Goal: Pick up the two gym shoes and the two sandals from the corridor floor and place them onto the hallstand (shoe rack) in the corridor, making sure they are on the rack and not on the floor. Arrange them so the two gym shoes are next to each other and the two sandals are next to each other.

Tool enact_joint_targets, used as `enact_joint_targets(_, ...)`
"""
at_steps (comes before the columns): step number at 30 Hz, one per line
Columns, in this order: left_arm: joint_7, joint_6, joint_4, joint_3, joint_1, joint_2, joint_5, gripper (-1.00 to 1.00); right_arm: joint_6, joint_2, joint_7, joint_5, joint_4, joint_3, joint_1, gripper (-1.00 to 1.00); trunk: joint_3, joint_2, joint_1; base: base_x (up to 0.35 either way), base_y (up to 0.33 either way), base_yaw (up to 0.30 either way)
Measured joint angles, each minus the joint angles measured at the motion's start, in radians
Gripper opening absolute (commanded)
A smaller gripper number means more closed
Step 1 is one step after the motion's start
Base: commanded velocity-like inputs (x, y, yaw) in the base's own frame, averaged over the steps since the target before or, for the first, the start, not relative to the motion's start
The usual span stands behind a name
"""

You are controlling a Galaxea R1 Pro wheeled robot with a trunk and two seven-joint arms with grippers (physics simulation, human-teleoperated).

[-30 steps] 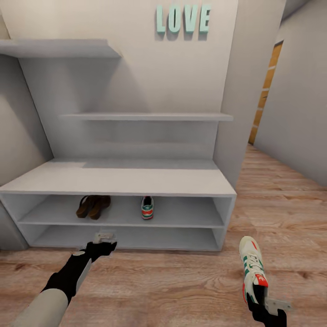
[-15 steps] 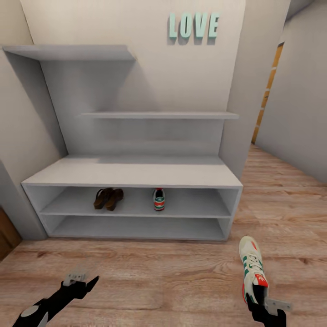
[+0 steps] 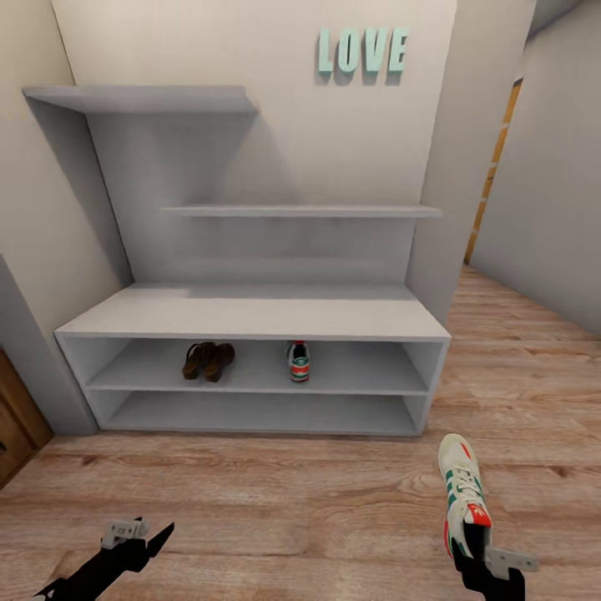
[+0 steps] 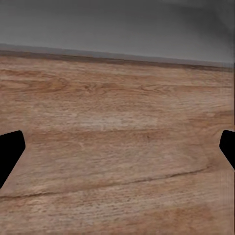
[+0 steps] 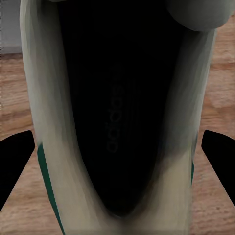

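The pale grey hallstand (image 3: 250, 317) stands against the wall ahead. On its upper open tier the two sandals (image 3: 207, 361) lie side by side, and one gym shoe (image 3: 298, 361) sits a short way to their right. The other gym shoe (image 3: 462, 488) hangs over the corridor floor (image 3: 292, 501) at lower right, toe pointing to the rack, with my right gripper (image 3: 477, 547) shut on its heel end. In the right wrist view the shoe's dark opening (image 5: 117, 122) lies between the fingers (image 5: 14, 166). My left gripper (image 3: 138, 534) hovers open at lower left over bare planks (image 4: 117, 147).
Two staggered wall shelves (image 3: 300, 211) rise above the rack's flat top, under mint LOVE letters (image 3: 361, 50). A brown door edge (image 3: 12, 426) shows at far left. The corridor runs on past the rack at right towards an orange doorway (image 3: 494, 159).
The whole view has pulled back from the rack, which now looks smaller and farther. My left arm has drawn back from the rack's front to the lower left. The right gripper still holds the shoe.
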Motion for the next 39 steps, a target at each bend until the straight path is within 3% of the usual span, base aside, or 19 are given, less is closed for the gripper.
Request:
enact_joint_targets(7,-0.003,-0.002,-0.001,0.002,0.0,-0.001,0.001,1.0,-0.001,0.001,-0.001,-0.001,0.001,-0.002,0.0,-1.0,0.0,0.0,0.0,0.088,0.131,0.0)
enact_joint_targets(27,-0.003,0.003,-0.001,0.001,0.0,0.0,0.001,1.0,-0.001,0.004,-0.001,0.0,0.003,0.001,0.0,-1.0,0.0,0.0,0.0,0.027,0.287,0.0)
enact_joint_targets(39,-0.001,-0.005,-0.001,0.001,0.0,-0.003,0.0,1.0,0.002,0.007,0.0,0.002,0.001,0.002,0.0,-1.0,0.0,0.0,0.0,0.0,0.05,0.0)
